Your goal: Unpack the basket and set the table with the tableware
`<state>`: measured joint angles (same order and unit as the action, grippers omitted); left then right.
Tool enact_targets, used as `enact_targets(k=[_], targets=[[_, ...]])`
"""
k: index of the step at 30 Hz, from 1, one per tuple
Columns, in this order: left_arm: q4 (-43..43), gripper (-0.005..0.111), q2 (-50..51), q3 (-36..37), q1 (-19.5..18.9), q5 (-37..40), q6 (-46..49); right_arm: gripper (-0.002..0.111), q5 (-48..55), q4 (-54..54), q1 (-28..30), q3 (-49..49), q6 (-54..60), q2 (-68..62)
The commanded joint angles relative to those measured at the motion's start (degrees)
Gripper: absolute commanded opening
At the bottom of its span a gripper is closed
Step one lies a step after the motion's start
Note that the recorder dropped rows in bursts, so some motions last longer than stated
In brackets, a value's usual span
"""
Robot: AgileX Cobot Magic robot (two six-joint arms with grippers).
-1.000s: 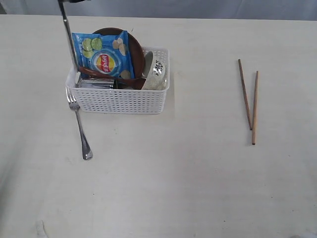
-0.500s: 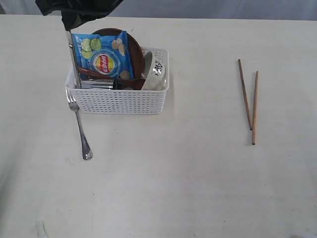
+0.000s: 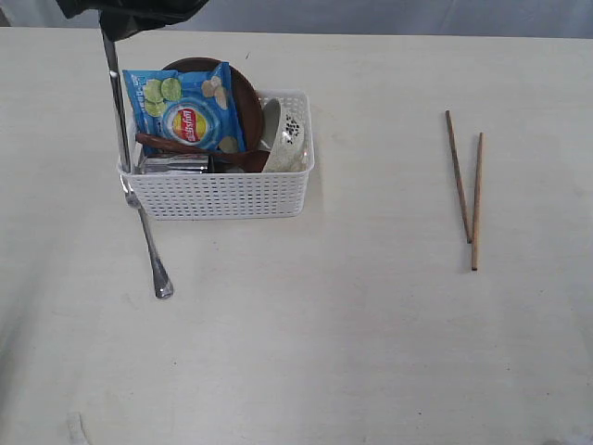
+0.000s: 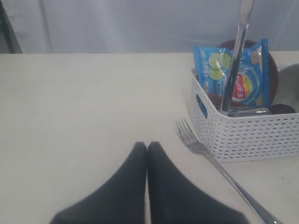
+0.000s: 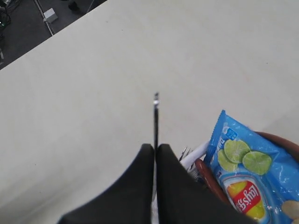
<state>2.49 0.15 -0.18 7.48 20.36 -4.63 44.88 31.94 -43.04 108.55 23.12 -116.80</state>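
Tableware is partly unpacked: fork [image 3: 149, 241] and chopsticks [image 3: 459, 176] are laid on the table [image 3: 324, 352]. The knife [image 3: 116, 102] is held upright at the basket's [image 3: 222, 195] left end, clamped in the right gripper [image 5: 155, 147]. The left gripper [image 4: 147, 145] is pressed together, empty. Cup [image 3: 174, 164], spoon [image 3: 185, 148], bowl [image 3: 287, 139] and plate [image 3: 246, 93] are yet to be taken out.

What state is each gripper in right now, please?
Left gripper: closed, holding nothing.
Right gripper: closed on the knife, held upright at the basket.
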Motion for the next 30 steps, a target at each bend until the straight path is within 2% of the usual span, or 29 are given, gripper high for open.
enact_targets(k=[1,7,15,25,30], targets=[[0.52,0.000,-0.15,0.18,-0.11,-0.61,-0.24,-0.001,0.24,-0.04,0.28,0.04,1.10,3.10],[0.52,0.000,-0.15,0.18,-0.11,-0.61,-0.24,-0.001,-0.10,-0.04,0.28,0.04,1.64,7.45],[0.52,0.000,-0.15,0.18,-0.11,-0.61,-0.24,-0.001,13.24,0.39,0.12,-0.06,1.64,6.51],[0.52,0.000,-0.15,0.18,-0.11,-0.61,-0.24,-0.001,17.54,-3.60,0.12,-0.06,0.58,1.42],[0.52,0.000,-0.15,0.18,-0.11,-0.61,-0.24,-0.001,15.64,-4.56,0.00,-0.06,0.58,-2.65]])
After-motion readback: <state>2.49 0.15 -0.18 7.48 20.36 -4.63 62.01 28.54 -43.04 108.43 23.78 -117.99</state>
